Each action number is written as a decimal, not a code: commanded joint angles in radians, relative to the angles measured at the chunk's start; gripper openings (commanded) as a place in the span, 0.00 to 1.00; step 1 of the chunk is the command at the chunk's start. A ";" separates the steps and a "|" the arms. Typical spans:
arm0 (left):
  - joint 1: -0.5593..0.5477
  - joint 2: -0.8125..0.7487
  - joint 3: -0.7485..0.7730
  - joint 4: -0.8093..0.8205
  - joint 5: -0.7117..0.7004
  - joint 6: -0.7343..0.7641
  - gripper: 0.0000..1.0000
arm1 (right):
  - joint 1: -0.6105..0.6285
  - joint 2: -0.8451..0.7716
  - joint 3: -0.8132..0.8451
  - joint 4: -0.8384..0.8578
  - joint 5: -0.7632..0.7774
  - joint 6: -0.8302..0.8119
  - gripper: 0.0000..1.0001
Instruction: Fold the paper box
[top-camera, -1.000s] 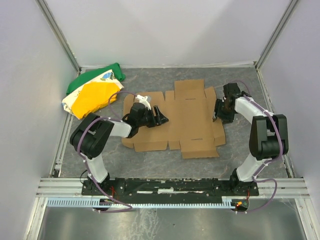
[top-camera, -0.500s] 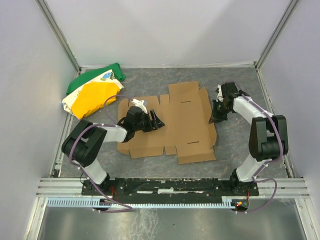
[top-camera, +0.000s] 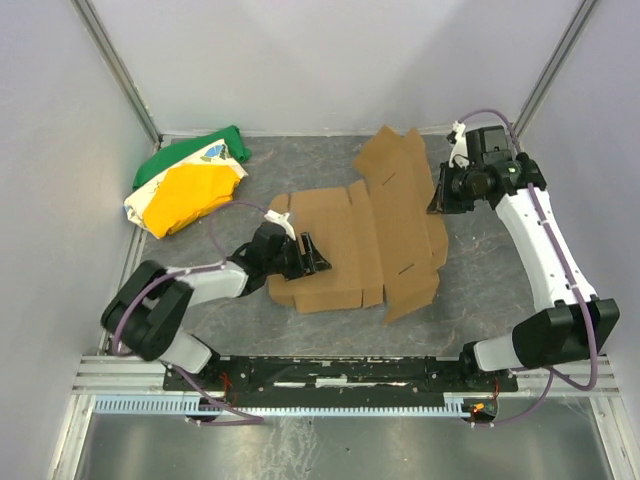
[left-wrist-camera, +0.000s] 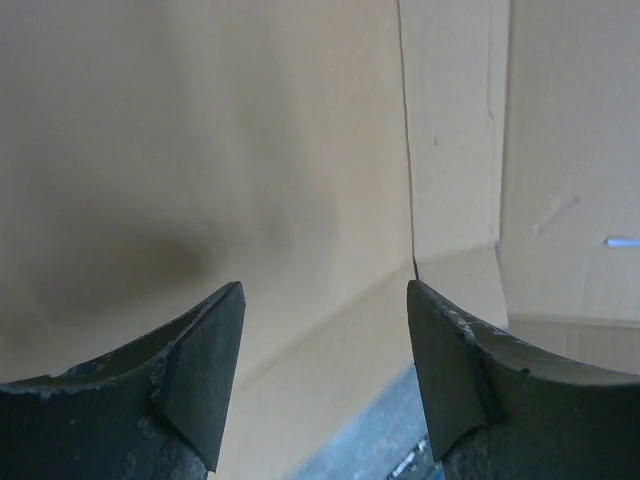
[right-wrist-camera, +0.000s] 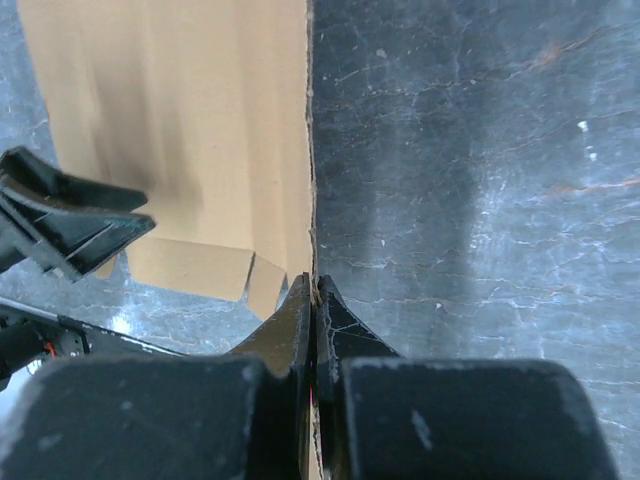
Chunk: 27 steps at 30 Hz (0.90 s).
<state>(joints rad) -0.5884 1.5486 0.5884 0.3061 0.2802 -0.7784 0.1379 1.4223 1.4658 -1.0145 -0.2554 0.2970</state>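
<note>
Your right pincer (top-camera: 441, 199) was clamped shut on the right edge of the paper box (top-camera: 350, 245). The right wrist view confirmed it, with the two tips pressed together on the thin board edge (right-wrist-camera: 313, 288) and the brown sheet (right-wrist-camera: 180, 140) spreading out to their left. A second earlier that pincer stood open just beside the same edge, and the sheet lay flat on the table (top-camera: 300, 160). Since then you had closed it and carried it up and toward the far right corner. The right side of the sheet had come off the table, its far flap was tilted up, and the whole sheet had turned and slid a little toward the right.

Your left pincer (top-camera: 310, 258) was wide, as it had been a second before, and low over the left part of the sheet. In the left wrist view its tips (left-wrist-camera: 325, 300) stood well apart with bare cardboard (left-wrist-camera: 200, 150) between and beyond them, and they held nothing. Whether they pressed on the board or hovered just above it, you could not have told from these views. That arm's elbow had swung out toward the near left.

The cloth bundle (top-camera: 190, 185) sat in the far left corner, well apart from the sheet, where it had been.
</note>
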 joint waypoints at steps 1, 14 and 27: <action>0.006 -0.251 -0.002 -0.119 -0.036 -0.053 0.73 | 0.040 -0.046 0.096 -0.071 0.074 -0.017 0.02; 0.005 -0.671 0.080 -0.406 -0.152 0.051 0.74 | 0.237 -0.019 0.179 -0.186 0.154 -0.067 0.02; 0.005 -0.660 0.120 -0.400 -0.264 0.110 0.78 | 0.445 0.056 0.150 -0.227 0.224 -0.089 0.02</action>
<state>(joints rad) -0.5846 0.8772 0.6624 -0.1287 0.0505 -0.7124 0.5449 1.4708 1.6363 -1.2465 -0.0673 0.2035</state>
